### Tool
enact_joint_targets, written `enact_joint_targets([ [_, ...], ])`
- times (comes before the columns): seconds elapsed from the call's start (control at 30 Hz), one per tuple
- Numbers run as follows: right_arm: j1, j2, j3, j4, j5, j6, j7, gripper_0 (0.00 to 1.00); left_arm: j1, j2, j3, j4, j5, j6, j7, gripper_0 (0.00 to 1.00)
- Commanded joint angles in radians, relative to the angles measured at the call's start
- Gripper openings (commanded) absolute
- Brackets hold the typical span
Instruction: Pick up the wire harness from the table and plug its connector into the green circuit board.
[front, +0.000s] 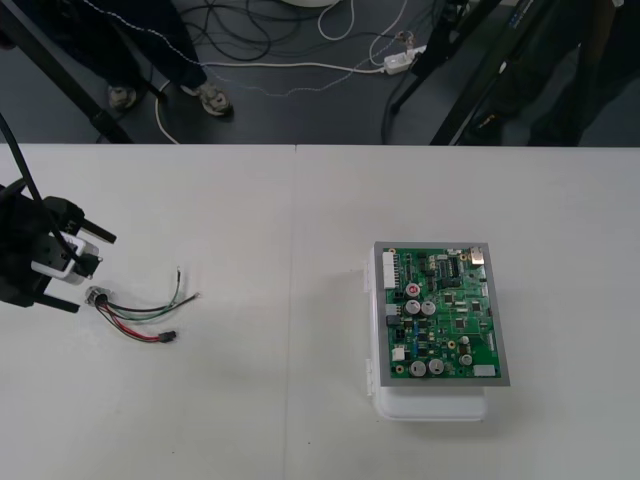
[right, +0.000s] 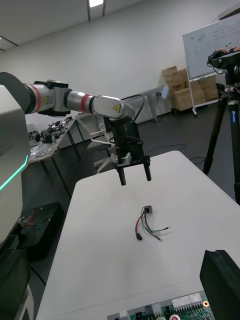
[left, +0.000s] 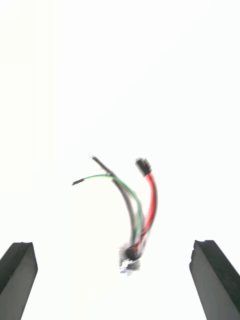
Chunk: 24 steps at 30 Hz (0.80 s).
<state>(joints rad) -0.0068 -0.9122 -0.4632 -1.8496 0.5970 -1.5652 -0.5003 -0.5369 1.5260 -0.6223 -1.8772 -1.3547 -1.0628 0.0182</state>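
At the far left, the left gripper (front: 92, 273) hangs above the table (front: 300, 200). Its fingers (left: 17, 280) are spread wide, and I confirm nothing is held between them.

Just right of that gripper, the harness (front: 140, 315) lies flat on the table. Its metal socket (front: 97, 297) is the end nearest the gripper. The red, black and green wires fan away from the socket, and the black plug (front: 167, 337) ends the red wire. The plug is not in the board.

The table is plain, pale and matte. A thin seam (front: 295, 300) runs across it between harness and board. Beyond the far edge I see dark floor (front: 300, 110) with loose cables (front: 290, 68).

Well to the right, the green board (front: 445, 315) sits on its white base (front: 430, 405).

The right gripper (right: 220, 285) is high above the table, away from the board. It is fully open.
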Motion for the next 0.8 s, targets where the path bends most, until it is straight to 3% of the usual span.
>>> enact_joint_targets([
  [0.03,0.077,0.010,-0.078,-0.010,-0.019,-0.006,0.066,1.00,-0.098,0.025,-0.093,0.059,-0.017,0.136,-0.161,0.90],
  [0.37,0.100,0.010,-0.080,-0.037,-0.048,-0.006,0.095,1.00,-0.164,0.006,-0.257,0.171,-0.038,0.218,-0.259,0.89],
  [0.8,0.074,0.013,-0.057,-0.039,-0.088,-0.006,0.249,1.00,-0.166,-0.130,-0.315,0.388,-0.054,0.219,-0.297,0.90],
])
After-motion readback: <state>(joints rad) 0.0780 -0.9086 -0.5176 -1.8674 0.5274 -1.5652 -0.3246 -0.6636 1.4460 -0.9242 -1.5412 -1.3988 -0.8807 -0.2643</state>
